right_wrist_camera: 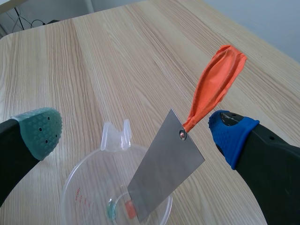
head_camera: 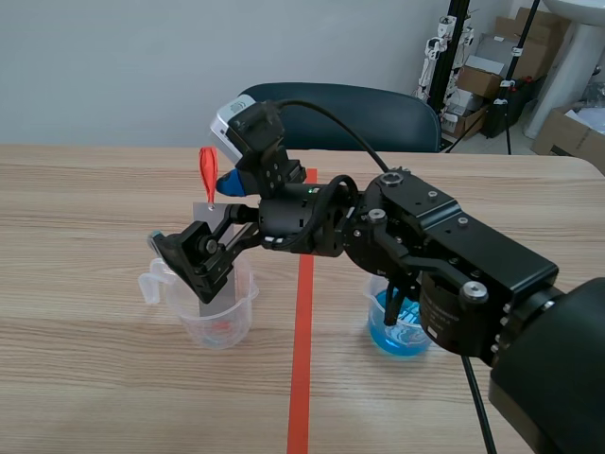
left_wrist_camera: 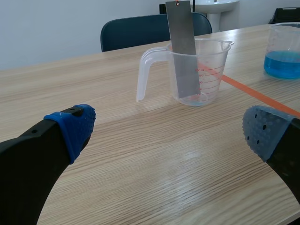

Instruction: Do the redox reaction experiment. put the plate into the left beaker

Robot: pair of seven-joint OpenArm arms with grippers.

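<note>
A grey metal plate (head_camera: 206,308) stands tilted in the clear left beaker (head_camera: 227,326), its lower end on the bottom and its upper end sticking out above the rim. An orange tag (head_camera: 207,175) sticks up from the hole at its top. My right gripper (head_camera: 194,213) comes across from the right and is open around the plate's upper end, its pads apart from it. The right wrist view shows the plate (right_wrist_camera: 164,168), tag (right_wrist_camera: 215,84) and beaker (right_wrist_camera: 89,187) under the right gripper (right_wrist_camera: 136,133). My left gripper (left_wrist_camera: 168,131) is open over bare table, well short of the beaker (left_wrist_camera: 199,70) and plate (left_wrist_camera: 183,47).
A second beaker (head_camera: 397,333) with blue liquid stands right of the orange tape line (head_camera: 301,359), partly behind the right arm; it also shows in the left wrist view as a blue-filled beaker (left_wrist_camera: 283,51). A dark chair (head_camera: 378,113) stands behind the table's far edge.
</note>
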